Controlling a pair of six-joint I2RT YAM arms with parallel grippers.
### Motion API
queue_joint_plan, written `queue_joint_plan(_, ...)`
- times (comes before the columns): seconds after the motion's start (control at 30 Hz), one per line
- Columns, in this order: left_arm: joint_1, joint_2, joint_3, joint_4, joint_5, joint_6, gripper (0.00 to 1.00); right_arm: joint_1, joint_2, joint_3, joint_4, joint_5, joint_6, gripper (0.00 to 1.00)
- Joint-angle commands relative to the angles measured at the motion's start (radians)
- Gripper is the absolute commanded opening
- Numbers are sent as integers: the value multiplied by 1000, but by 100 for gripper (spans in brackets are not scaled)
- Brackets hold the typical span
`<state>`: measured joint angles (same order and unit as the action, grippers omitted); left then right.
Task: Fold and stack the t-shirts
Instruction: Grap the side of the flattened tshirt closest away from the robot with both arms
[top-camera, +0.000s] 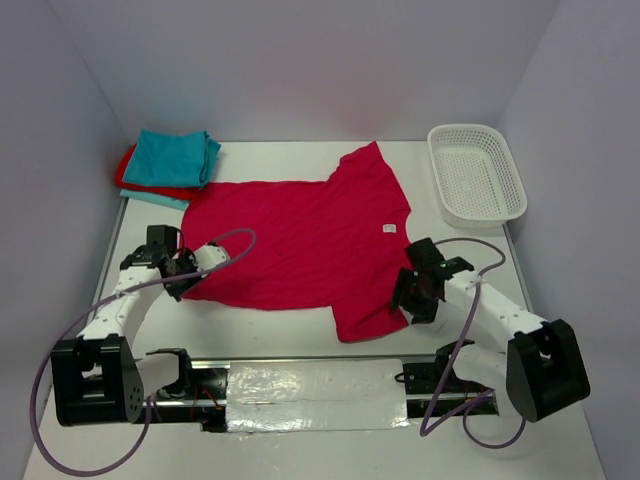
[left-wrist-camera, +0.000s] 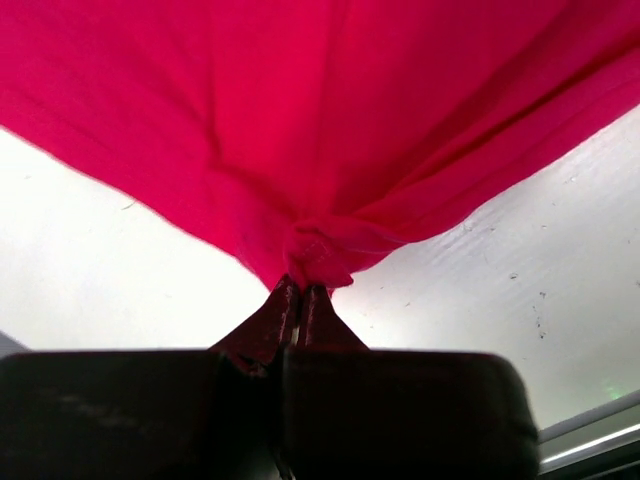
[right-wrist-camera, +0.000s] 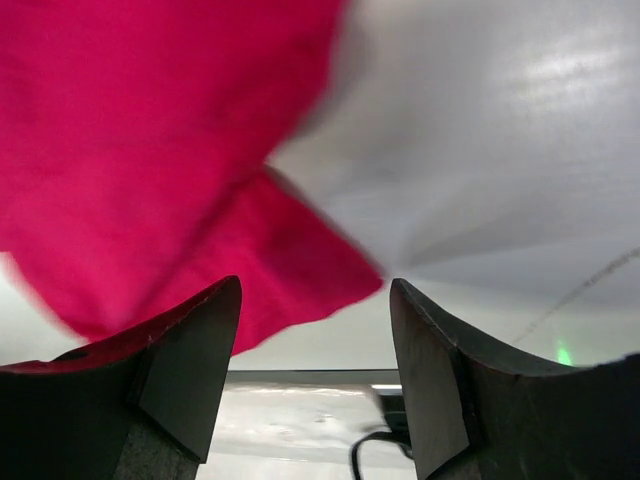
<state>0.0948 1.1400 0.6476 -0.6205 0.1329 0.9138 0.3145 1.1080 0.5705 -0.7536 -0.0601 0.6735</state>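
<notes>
A bright red-magenta t-shirt (top-camera: 300, 240) lies spread flat in the middle of the table, its neck toward the right. My left gripper (top-camera: 184, 280) is at the shirt's left edge, shut on a bunched pinch of that cloth (left-wrist-camera: 320, 250); the fingertips (left-wrist-camera: 300, 300) meet with the fabric rising from them. My right gripper (top-camera: 405, 300) stands open by the near right sleeve. In the right wrist view the sleeve's edge (right-wrist-camera: 300, 270) hangs blurred beyond the fingers (right-wrist-camera: 200, 340), and nothing is clamped between them. A folded teal t-shirt (top-camera: 175, 158) tops a stack at the back left, with a red one (top-camera: 125, 172) under it.
A white mesh basket (top-camera: 512, 170) stands at the back right, holding nothing. A shiny strip (top-camera: 315, 395) runs along the near edge between the arm bases. Pale walls close in the table on three sides.
</notes>
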Motion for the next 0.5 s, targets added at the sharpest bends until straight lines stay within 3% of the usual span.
queue_joint_plan(0.0, 3, -31, 73, -33, 5, -55, 0, 64, 24, -33, -58, 117, 81, 68)
queue_joint_plan(0.13, 2, -39, 93, -22, 17, -85, 0, 89, 62, -69, -3, 105, 130, 67)
queue_joint_plan(0.27, -13, -40, 86, -27, 16, -107, 0, 94, 125, -9, 7, 195, 127, 65)
queue_joint_plan(0.37, -15, -46, 72, -13, -1, -107, 0, 95, 148, -1, 10, 197, 124, 10)
queue_joint_plan(0.4, -17, -49, 69, -5, -15, -112, 0, 97, 141, -4, 10, 194, 124, 0)
queue_joint_plan(0.47, -18, -54, 72, -10, -30, -116, 0, 95, 109, -21, 4, 174, 126, 0)
